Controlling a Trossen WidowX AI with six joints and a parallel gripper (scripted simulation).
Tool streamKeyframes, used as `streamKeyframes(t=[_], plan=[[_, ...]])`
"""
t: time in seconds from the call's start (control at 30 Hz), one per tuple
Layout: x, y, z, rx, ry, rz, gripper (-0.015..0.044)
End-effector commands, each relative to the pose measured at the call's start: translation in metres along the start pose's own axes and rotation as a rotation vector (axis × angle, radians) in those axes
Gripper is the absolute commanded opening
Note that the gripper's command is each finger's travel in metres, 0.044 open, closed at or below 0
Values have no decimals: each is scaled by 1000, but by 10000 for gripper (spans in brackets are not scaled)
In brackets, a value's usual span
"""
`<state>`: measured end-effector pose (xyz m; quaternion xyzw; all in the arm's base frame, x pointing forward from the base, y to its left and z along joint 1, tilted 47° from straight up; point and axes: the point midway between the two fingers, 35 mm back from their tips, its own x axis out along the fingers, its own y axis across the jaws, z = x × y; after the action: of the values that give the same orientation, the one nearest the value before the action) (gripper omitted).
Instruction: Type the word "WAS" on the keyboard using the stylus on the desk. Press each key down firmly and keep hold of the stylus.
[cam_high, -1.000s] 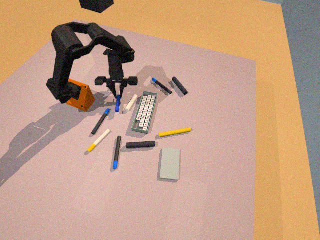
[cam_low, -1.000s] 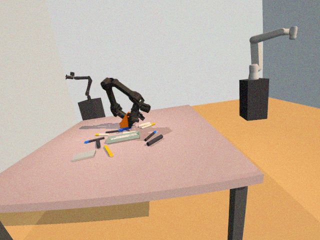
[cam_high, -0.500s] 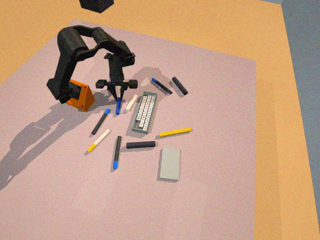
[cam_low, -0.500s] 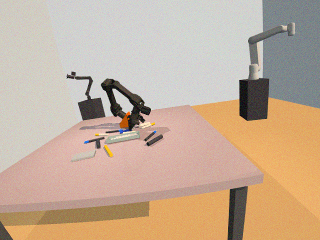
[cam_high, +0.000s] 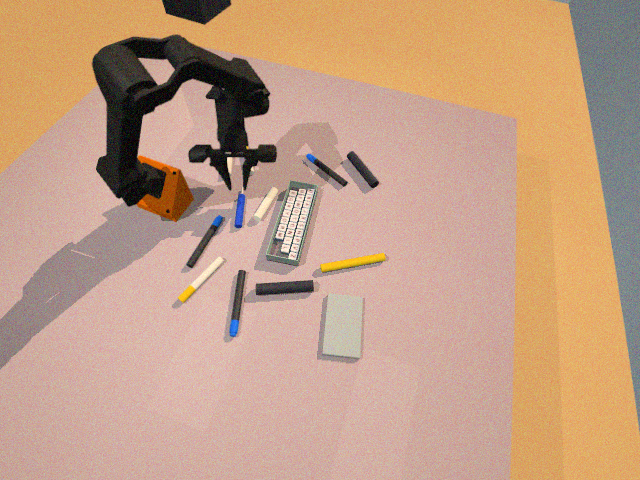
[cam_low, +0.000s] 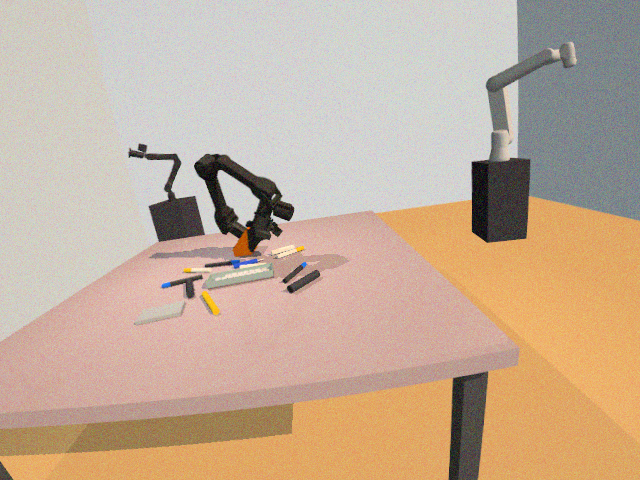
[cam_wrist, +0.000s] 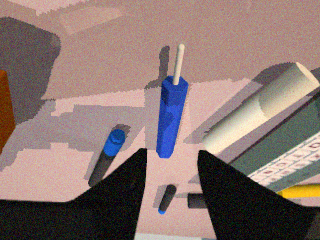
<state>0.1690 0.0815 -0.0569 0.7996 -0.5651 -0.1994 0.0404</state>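
Note:
The stylus, a blue hexagonal body with a thin white tip (cam_high: 240, 210) (cam_low: 249, 262) (cam_wrist: 171, 117), is beyond the fingertips, with its white tip pointing toward the arm's side of the desk. Whether it rests fully on the desk is hard to tell. My gripper (cam_high: 237, 189) (cam_wrist: 172, 156) is open, with a gap on both sides of the stylus's line and nothing between the fingers. The keyboard (cam_high: 295, 222) (cam_low: 240, 277) (cam_wrist: 280, 146), a green tray with white keys, lies right of the stylus in the top view and the wrist view.
A thick white marker (cam_high: 265, 205) (cam_wrist: 255, 112) lies between stylus and keyboard. A black pen with a blue cap (cam_high: 204, 241) (cam_wrist: 107, 155) lies left of the stylus. Several other pens, a yellow stick (cam_high: 353, 262) and a grey block (cam_high: 343, 326) lie around. An orange wedge (cam_high: 175, 196) stands by the arm's base.

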Motion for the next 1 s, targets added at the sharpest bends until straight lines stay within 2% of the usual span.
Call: streamKeyframes(t=[0.0, 0.13, 0.37, 0.6, 0.97], plan=[[-15, 0, -8, 12, -7, -4, 150], [-11, -1, -8, 7, -53, 11, 150], [6, 7, -23, -29, -545, 159, 150], [11, 1, -43, 8, -1004, 23, 150], [14, -1, -45, 16, -1040, -5, 150]])
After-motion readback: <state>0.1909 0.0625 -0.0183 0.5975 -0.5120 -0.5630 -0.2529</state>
